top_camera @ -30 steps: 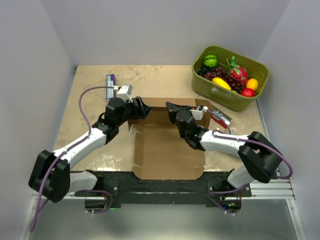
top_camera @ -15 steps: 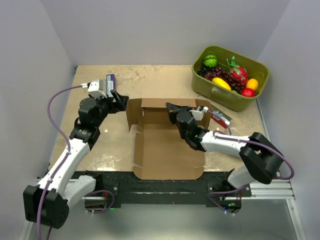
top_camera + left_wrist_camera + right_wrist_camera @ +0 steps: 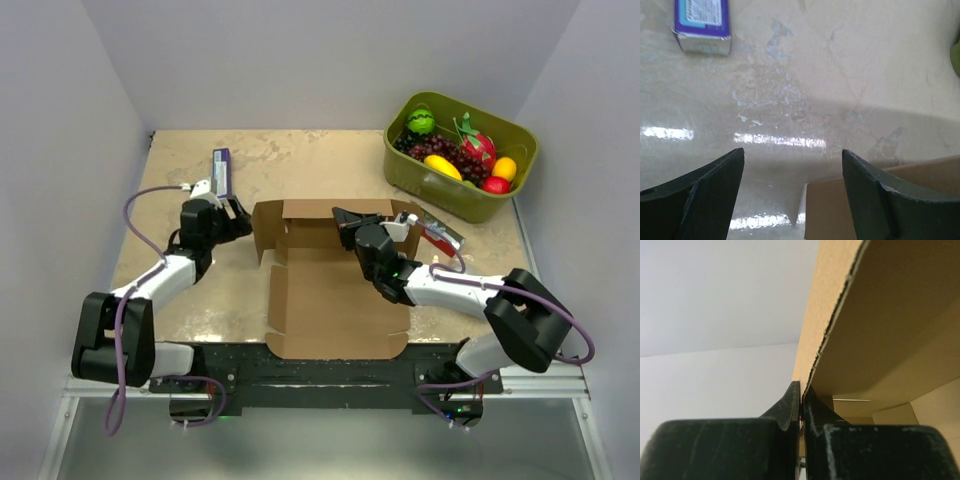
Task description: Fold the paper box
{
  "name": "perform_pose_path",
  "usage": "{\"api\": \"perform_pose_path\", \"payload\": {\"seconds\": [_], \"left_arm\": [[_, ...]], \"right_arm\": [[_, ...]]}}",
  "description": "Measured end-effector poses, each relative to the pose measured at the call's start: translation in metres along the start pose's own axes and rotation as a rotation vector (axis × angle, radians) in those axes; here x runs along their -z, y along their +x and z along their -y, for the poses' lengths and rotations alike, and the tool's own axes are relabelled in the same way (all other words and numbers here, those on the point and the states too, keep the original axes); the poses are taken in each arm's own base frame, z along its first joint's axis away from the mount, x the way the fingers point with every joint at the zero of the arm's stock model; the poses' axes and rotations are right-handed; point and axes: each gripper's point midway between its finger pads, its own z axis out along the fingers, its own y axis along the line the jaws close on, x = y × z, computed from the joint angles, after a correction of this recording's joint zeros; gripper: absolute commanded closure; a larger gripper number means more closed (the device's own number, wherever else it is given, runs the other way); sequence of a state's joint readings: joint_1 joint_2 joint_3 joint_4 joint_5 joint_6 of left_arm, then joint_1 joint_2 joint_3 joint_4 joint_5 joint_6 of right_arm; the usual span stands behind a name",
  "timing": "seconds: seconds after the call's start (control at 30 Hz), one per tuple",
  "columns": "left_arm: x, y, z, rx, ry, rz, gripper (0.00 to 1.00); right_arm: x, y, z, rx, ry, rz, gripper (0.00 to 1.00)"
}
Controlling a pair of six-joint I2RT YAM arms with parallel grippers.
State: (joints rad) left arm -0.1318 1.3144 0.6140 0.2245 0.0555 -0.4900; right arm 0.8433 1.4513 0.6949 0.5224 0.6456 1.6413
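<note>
The paper box (image 3: 335, 300) is a brown cardboard sheet lying flat mid-table, its back wall (image 3: 322, 212) and side flaps standing up. My right gripper (image 3: 342, 217) reaches over the base and is shut on the edge of the back wall. In the right wrist view the cardboard (image 3: 880, 330) runs up from between the closed fingers (image 3: 790, 402). My left gripper (image 3: 238, 214) hovers low just left of the box's back-left corner, open and holding nothing. In the left wrist view that cardboard corner (image 3: 850, 210) shows between the spread fingers (image 3: 880, 195), apart from them.
An olive-green bin (image 3: 430, 180) of plastic fruit stands at the back right. A small purple carton (image 3: 221, 170) lies behind the left gripper and shows as well in the left wrist view as the purple carton (image 3: 702, 22). A red packet (image 3: 441, 238) lies by the box's right side.
My left arm has pulled away from the box's back-left corner, swung left and dropped low, its jaws wider apart. The right gripper has kept its hold and place.
</note>
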Motion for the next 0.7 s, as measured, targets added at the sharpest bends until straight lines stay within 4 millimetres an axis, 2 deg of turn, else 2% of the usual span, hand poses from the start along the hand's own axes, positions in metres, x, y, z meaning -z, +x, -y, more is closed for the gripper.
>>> {"api": "perform_pose_path", "payload": {"seconds": [0.13,0.27,0.47,0.7], "left_arm": [[0.000,0.029,0.004,0.015,0.071,-0.052,0.21],[0.004,0.042,0.016,0.007,0.157,-0.058,0.24],[0.009,0.044,0.044,-0.020,0.281,-0.045,0.32],[0.015,0.036,0.076,-0.061,0.411,0.000,0.41]], "right_arm": [[0.000,0.000,0.000,0.000,0.000,0.000,1.00],[0.000,0.000,0.000,0.000,0.000,0.001,1.00],[-0.001,-0.001,0.000,0.001,0.001,0.007,1.00],[-0.001,-0.002,0.002,0.008,0.006,0.008,1.00]]}}
